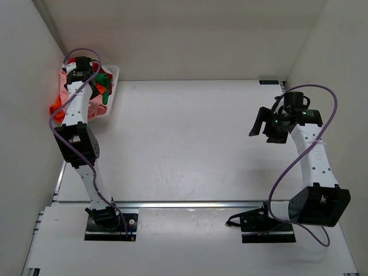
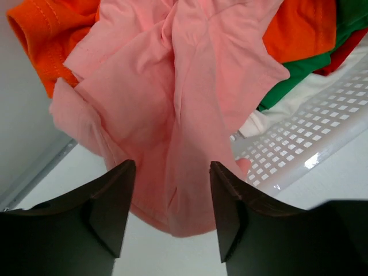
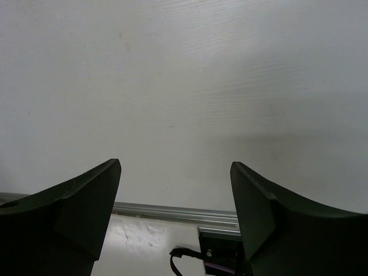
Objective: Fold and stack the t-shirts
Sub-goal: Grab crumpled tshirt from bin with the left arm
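A pile of t-shirts fills a white basket point(image 2: 310, 138) at the table's far left corner. The salmon pink t-shirt point(image 2: 172, 98) lies on top and drapes over the basket's rim. The orange t-shirt point(image 2: 46, 34) sits behind it, with the green t-shirt point(image 2: 299, 72) and a red edge point(image 2: 351, 49) to the right. My left gripper point(image 2: 171, 190) stands open low over the pile, its fingers on either side of the pink shirt's hanging fold. My right gripper point(image 1: 265, 129) hangs open over bare table at the right, nothing between its fingers point(image 3: 86, 201).
The basket point(image 1: 115, 72) stands against the left wall point(image 1: 23, 115) by the back wall. A metal rail point(image 1: 190, 203) runs along the table's near edge, with both arm bases on the near side of it. A purple cable point(image 1: 322, 95) loops off the right arm.
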